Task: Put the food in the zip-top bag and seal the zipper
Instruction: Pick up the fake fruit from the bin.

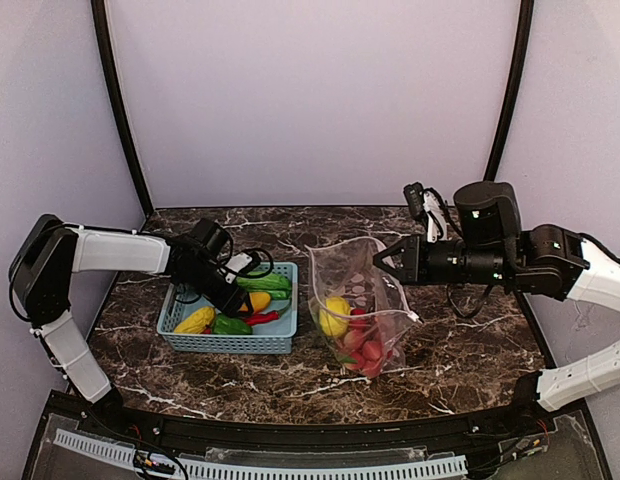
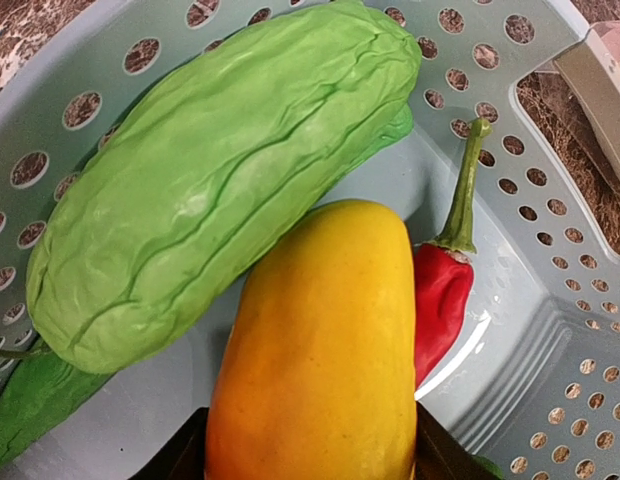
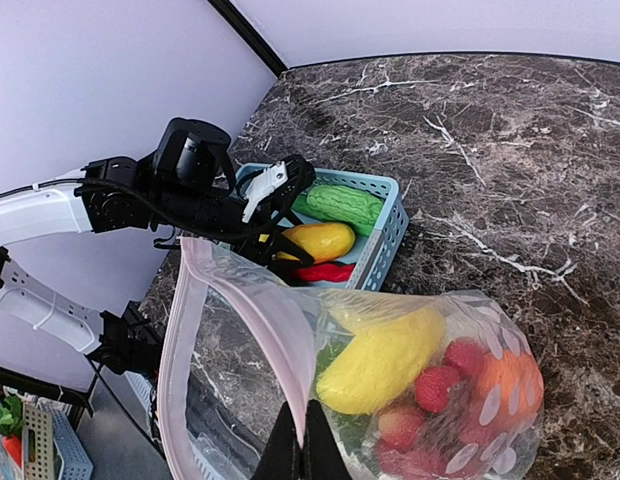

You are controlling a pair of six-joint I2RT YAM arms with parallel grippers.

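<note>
Left gripper [image 1: 244, 295]: down inside the basket [image 1: 230, 343] at the left of the table [image 1: 460, 350], jaws narrowed onto the near end of a yellow-orange toy [image 2: 310, 340], one finger on each side of it.
Yellow-orange toy: inside the basket, leaning against a wrinkled green vegetable [image 2: 210, 200] on its left and touching a red chili [image 2: 440, 290] on its right. Cannot tell whether it is lifted off the basket floor.
Other food in basket: a corn cob [image 1: 195, 320] at the near left corner and a green pepper [image 1: 230, 325] just beside it.
Right gripper [image 1: 384, 263]: at the far right edge of the bag [image 1: 362, 290], jaws pinched tight on the bag's rim and holding it up.
Bag: just right of the basket, bottom resting on the table, mouth raised and gaping toward the left.
Zipper [image 3: 175, 340]: pale pink strip around the mouth, unsealed.
Food in bag: a yellow toy [image 3: 380, 360] and red strawberries [image 3: 435, 385], bunched at the near end.
</note>
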